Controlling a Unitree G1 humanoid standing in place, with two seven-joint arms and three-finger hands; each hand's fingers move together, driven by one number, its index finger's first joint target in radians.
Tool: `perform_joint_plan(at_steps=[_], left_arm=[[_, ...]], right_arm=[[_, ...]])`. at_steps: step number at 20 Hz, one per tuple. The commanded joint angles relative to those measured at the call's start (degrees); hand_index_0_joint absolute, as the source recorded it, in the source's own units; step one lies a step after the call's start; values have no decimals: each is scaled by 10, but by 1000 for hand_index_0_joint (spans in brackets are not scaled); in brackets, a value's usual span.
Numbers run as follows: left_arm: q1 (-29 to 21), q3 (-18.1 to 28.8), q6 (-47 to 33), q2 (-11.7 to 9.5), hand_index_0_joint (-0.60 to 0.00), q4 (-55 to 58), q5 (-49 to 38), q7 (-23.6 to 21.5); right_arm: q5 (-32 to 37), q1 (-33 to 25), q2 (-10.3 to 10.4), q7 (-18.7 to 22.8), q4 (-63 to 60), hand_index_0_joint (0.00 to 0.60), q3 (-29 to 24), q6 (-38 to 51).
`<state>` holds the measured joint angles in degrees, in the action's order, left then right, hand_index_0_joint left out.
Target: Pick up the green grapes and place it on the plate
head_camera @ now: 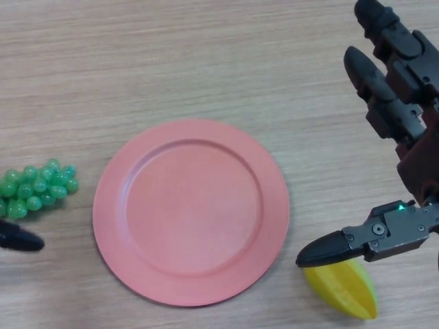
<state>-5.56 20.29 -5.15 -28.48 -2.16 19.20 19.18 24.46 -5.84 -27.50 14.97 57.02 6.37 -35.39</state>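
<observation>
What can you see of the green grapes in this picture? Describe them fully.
The green grapes are a small bunch of glossy, plastic-looking round balls lying on the wooden table at the view's left edge, partly cut off. They lie left of the plate, apart from it. A black fingertip of the left hand lies just below them, not clearly touching.
</observation>
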Motion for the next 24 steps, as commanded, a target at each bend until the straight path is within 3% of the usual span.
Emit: perform_joint_plan(at_steps=[1, 7, 8, 11, 12, 13, 17, 18, 19, 21, 24], left_arm=[[-20, 29, -65, -47, 0, -9, 23, 5], [-47, -22, -109, -57, 0, -108, 104, -51], [-47, -23, -110, -58, -49, -110, 107, -52], [-44, -23, -154, -74, -449, -137, 166, -87], [-43, -23, -180, -83, -549, -155, 203, -115], [-46, -24, -205, -93, -600, -179, 239, -152], [-35, -9, -227, -100, -600, -170, 233, -158], [-34, 0, -218, -94, -600, -159, 208, -147], [-30, 16, -182, -75, -600, -125, 142, -110], [-14, 39, -125, -61, -600, -52, 62, -51], [-6, 71, -22, -41, -600, 61, -3, -20]], right_arm=[[-11, -8, -14, 7, 30, 0, -53, 63], [-14, -5, -9, -5, 30, 0, -69, 59], [-15, -6, -9, -5, 30, 0, -69, 59], [-21, -7, -7, -6, 30, 0, -66, 59], [-24, -6, -4, -9, 30, 0, -67, 58], [-27, -4, -1, -13, 30, 0, -69, 54], [-29, -4, -1, -8, 30, 0, -64, 49], [-28, -4, 0, -8, 30, 0, -65, 48], [-24, -4, 1, -7, 30, 0, -66, 47], [-21, -2, -3, -3, 30, 0, -64, 51], [-13, -2, -12, 8, 30, 0, -61, 53]])
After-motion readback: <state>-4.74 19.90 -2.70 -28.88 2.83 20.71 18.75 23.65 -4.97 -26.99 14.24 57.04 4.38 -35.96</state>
